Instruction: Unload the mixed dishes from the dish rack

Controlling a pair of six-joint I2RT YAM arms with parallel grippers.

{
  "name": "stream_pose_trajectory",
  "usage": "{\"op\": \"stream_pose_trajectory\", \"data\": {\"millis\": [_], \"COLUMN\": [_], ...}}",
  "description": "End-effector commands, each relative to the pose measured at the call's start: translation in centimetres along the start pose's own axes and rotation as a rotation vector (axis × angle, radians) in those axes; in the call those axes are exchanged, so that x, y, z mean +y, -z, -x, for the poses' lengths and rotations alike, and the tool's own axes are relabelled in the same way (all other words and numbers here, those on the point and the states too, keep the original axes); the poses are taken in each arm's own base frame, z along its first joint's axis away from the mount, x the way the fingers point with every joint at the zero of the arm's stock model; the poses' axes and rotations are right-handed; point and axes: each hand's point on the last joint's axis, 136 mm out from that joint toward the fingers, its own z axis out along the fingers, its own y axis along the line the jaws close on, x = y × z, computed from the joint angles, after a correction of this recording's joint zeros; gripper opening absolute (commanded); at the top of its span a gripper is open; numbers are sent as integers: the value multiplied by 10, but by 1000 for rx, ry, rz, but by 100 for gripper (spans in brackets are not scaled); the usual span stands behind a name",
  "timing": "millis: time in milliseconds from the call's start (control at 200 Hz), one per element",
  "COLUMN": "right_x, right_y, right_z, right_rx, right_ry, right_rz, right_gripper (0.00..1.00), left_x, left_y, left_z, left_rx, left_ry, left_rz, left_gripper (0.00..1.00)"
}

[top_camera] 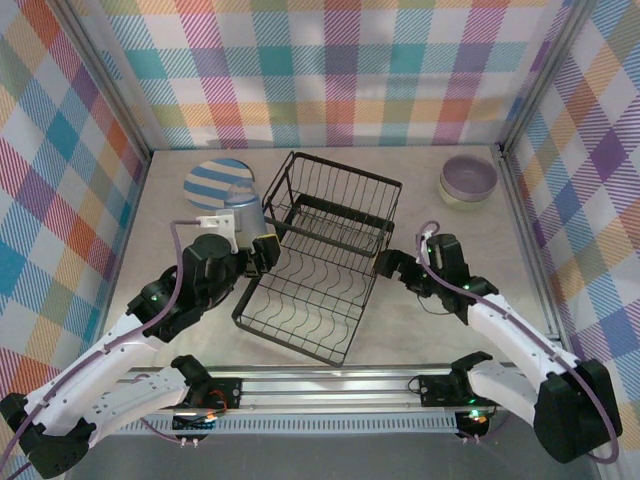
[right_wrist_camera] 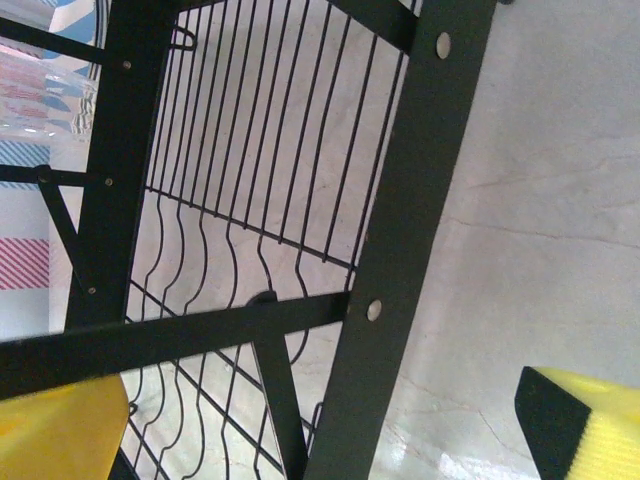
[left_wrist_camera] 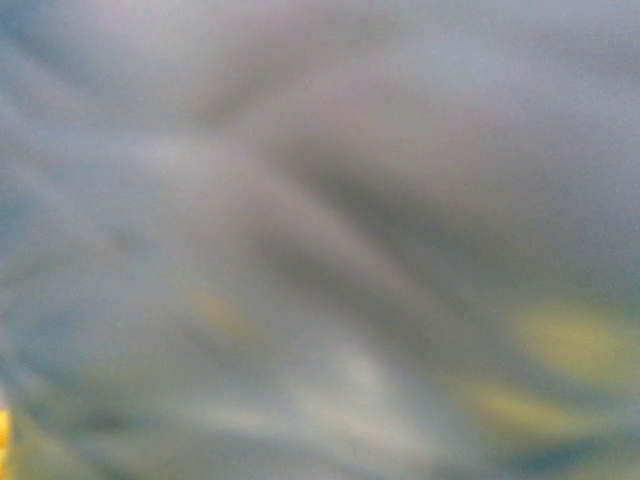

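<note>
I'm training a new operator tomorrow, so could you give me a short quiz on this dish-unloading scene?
1. True or false: a plate stands in the dish rack.
2. Where is the lavender bowl? A) near the table's far right corner, nested in a paler bowl; B) in the rack's basket; C) beside the left arm.
3. Fill in: the right fingers stand ____, with a rack bar between them.
Key: 1 false, the striped plate lies on the table to the left of the rack; 2 A; 3 open.
</note>
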Motion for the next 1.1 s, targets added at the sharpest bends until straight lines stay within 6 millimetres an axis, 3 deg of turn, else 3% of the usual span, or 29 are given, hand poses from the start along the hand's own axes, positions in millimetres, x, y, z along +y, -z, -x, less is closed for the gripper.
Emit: {"op": "stream_pose_trajectory", "data": {"millis": [0,195,435,550,665,775,975,1095], "right_x": [32,31,28,38,56,68,73,95], "right_y": [-3,-26,-54,-57,-39,-13,50,84], "right_z": [27,51,113,135,145,140,131,127], "right_rx": [-62,-82,-142,-163,-211,-244,-428,-517], "right_ry": [65,57,34,67,124,175,205,273], "right_rz": [86,45,19,39,67,97,128,225], "right_gripper": [100,100,100,100,99,99,99,99], "left_x": [2,-1,-13,-18,-24,-38,-69,-92], "left_y": [7,4,3,8,17,23,22,18], "left_z": [19,23,34,40,48,57,70,79], "left_rx": [-47,-39,-17,-9,12,61,150,187], "left_ry": [34,39,36,45,80,116,209,288], "left_rz": [22,28,17,2,-11,-43,-111,-175], "left_gripper": [73,73,73,72,73,73,73,72]}}
